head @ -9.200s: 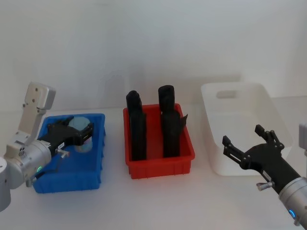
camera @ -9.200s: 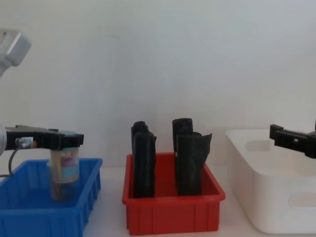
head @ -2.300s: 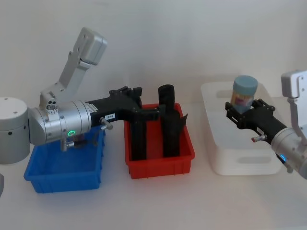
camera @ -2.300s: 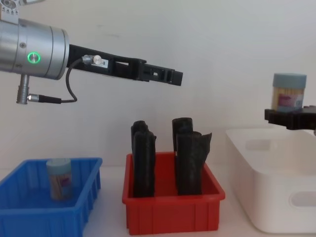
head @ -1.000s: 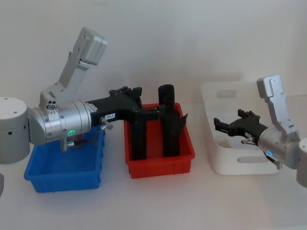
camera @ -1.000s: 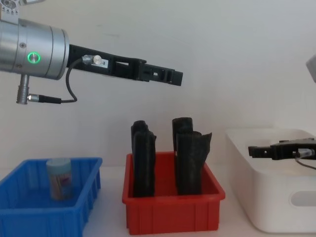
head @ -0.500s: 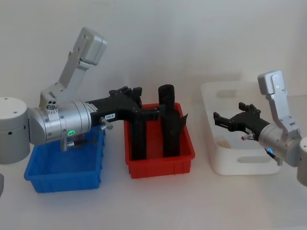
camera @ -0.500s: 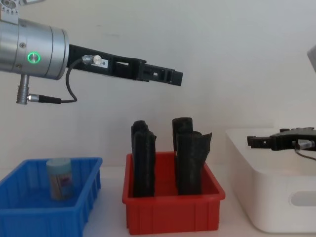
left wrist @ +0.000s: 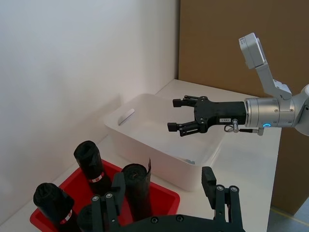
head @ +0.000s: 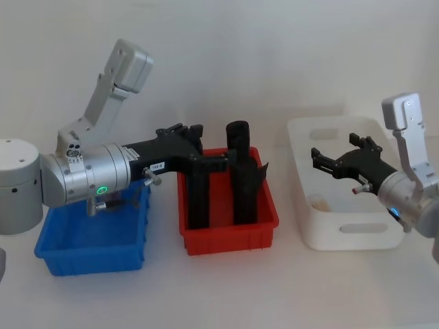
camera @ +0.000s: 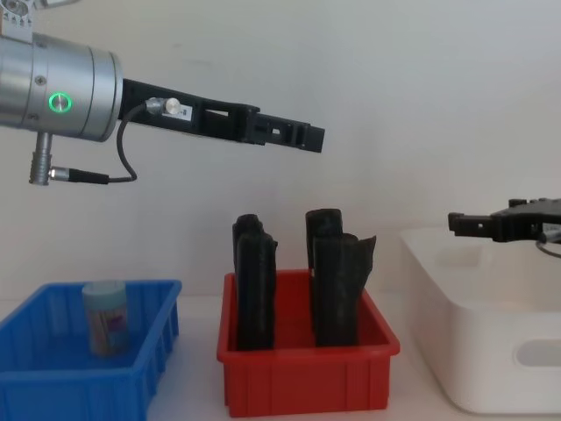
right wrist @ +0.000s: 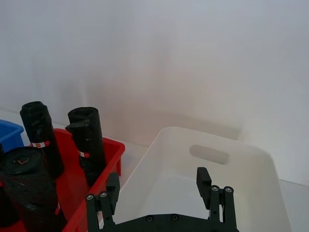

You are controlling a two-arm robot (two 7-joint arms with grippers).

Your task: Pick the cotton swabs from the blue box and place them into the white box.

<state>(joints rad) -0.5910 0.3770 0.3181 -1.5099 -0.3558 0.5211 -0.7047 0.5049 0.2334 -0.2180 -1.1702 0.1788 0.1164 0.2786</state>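
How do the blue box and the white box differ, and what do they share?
The blue box is smaller than the white box. The white box has oval handle cut-outs; the blue box shows none. The blue box holds an upright cotton swabs jar; the white box has the open right gripper above it. Both are open-topped.

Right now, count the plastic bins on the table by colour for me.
Bright blue open-topped plastic bin: 1
Red plastic tray: 1
Large white plastic bin with oval handle cut-outs: 1
Total: 3
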